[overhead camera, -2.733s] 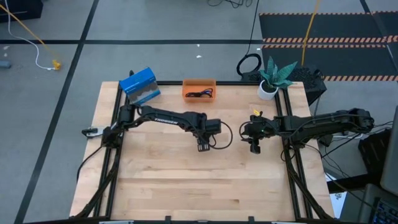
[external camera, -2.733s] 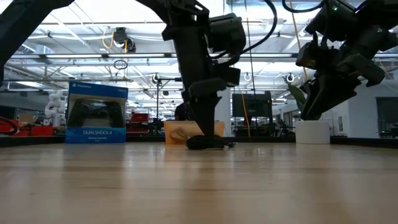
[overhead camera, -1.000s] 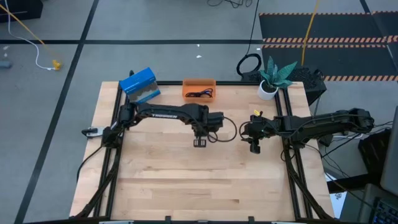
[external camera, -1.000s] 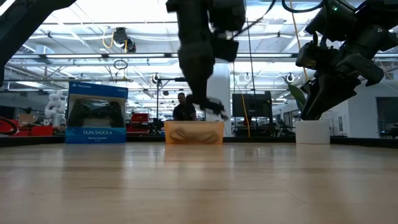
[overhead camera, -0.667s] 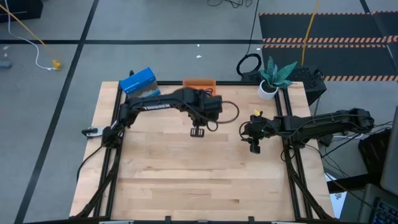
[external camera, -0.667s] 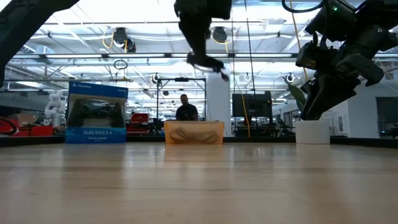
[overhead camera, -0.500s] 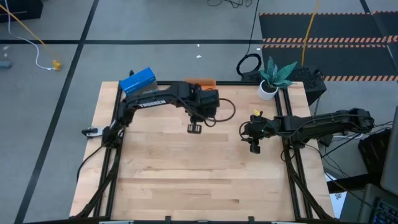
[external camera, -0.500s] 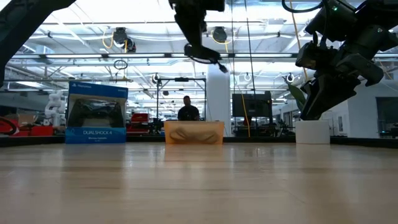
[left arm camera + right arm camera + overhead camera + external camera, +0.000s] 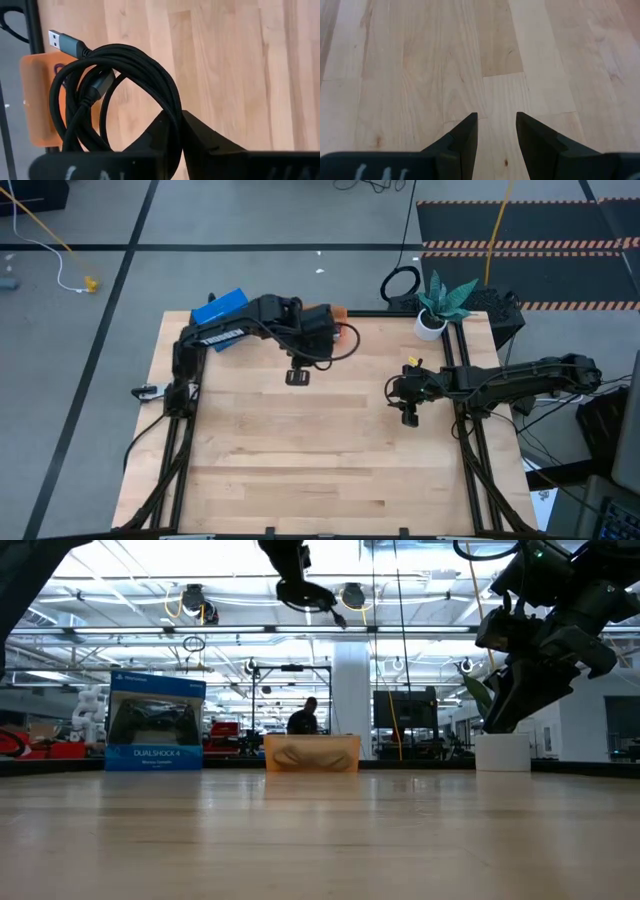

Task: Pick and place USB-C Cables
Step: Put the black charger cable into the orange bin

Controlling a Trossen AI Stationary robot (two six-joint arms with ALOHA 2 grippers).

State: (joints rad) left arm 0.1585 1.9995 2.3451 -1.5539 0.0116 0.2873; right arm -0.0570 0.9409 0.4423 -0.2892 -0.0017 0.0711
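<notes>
left end effector [image 9: 172, 137] is clamped on a black usb-c cable [image 9: 120, 75], a loose coil w/ its plug sticking out, held high off the bench [image 9: 330, 450] and nearly over the orange bin [image 9: 35, 100] at the bench's far edge. judging by this, the carry is almost done; what's left is the drop into the bin. the arm hides most of the bin in the high view, so can't tell what's already inside, and no other cables lie on the bench. vs 2.7 s ago: the cable was low at bench level near the middle, now it's lifted and swung toward the bin. right end effector [image 9: 492, 132] waits open right of the bin, near the potted plant [image 9: 440, 305], same spot as before.
</notes>
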